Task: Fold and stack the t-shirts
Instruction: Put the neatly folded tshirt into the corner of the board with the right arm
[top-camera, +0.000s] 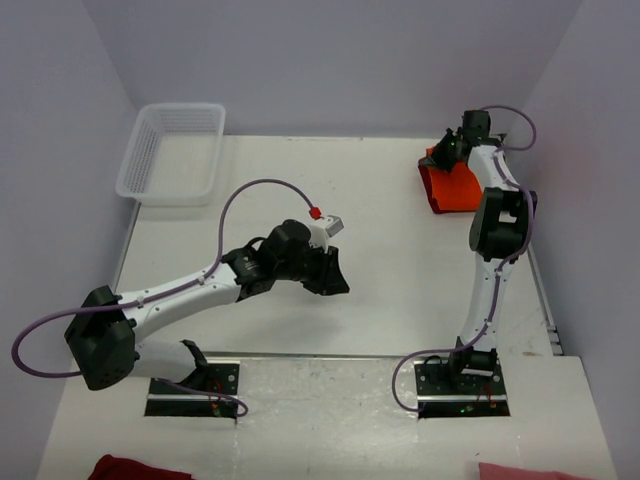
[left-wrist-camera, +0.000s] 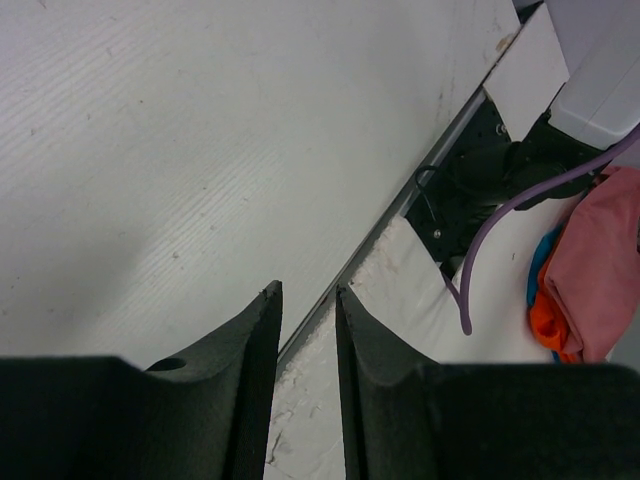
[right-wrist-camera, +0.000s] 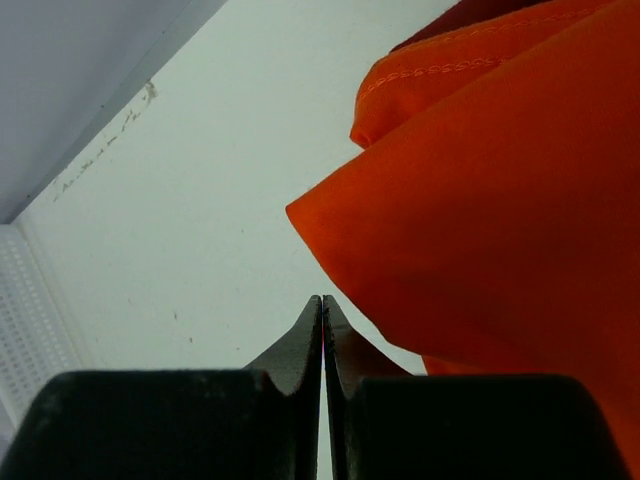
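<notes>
When reaching next, use right gripper (right-wrist-camera: 322, 303), pinched shut and empty, just left of folded bright orange cloth t-shirt (right-wrist-camera: 480, 200); left gripper (left-wrist-camera: 308, 292), part-open, empty, well apart.

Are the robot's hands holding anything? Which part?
Nothing. The left gripper is open and empty; the right gripper is shut on nothing, just beside the orange t-shirt.

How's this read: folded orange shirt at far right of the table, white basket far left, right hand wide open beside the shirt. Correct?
One error: the right hand is shut, not wide open. The right wrist view shows its fingers pressed together with nothing between them. The rest stands: it sits beside the folded orange shirt at far right, and the white basket is far left.
</notes>
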